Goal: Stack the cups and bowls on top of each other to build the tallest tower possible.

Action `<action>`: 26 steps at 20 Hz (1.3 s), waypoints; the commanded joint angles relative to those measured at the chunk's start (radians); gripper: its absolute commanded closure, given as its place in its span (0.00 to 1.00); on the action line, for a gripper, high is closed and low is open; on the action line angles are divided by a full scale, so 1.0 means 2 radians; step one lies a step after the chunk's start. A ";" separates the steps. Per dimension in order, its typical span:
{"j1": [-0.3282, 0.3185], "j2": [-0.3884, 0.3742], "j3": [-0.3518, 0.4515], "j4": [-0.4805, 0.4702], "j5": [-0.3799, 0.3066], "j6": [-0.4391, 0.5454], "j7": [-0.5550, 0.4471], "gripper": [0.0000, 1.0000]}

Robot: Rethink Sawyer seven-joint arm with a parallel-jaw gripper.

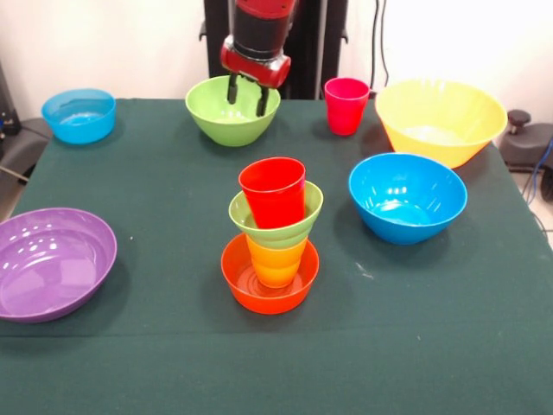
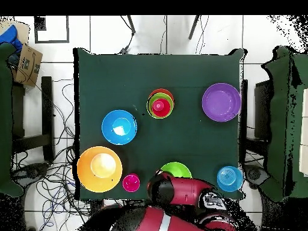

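The tower (image 1: 275, 226) stands mid-table: an orange bowl (image 1: 268, 285), a yellow-orange cup (image 1: 275, 262), a small green bowl (image 1: 278, 220) and a red cup (image 1: 273, 190) on top. It also shows in the overhead view (image 2: 160, 104). My gripper (image 1: 246, 97) is open and empty, its fingertips hanging just inside a second green bowl (image 1: 226, 121) at the table's far side. In the overhead view the arm (image 2: 180, 195) covers the gripper beside that bowl (image 2: 178, 168). A pink-magenta cup (image 1: 346, 105) stands to the right of it.
A large yellow bowl (image 1: 441, 117) is at the far right, with a blue bowl (image 1: 406, 199) in front of it. A smaller blue bowl (image 1: 79, 115) is at the far left. A wide purple bowl (image 1: 54, 262) sits at the left edge.
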 commanded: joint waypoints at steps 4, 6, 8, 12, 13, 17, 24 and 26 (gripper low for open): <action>-0.019 -0.030 0.063 -0.025 0.032 0.072 0.031 0.00; -0.019 -0.033 0.065 -0.028 0.034 0.079 0.031 0.00; -0.019 -0.036 0.068 -0.031 0.037 0.087 0.030 0.00; -0.018 -0.040 0.075 -0.036 0.045 0.094 0.032 0.00; -0.017 -0.041 0.076 -0.037 0.047 0.096 0.032 0.00; -0.021 -0.045 0.091 -0.041 0.060 0.106 0.033 0.00; -0.007 -0.037 0.088 -0.047 0.075 0.096 0.046 0.00; -0.003 -0.035 0.085 -0.046 0.077 0.094 0.047 0.00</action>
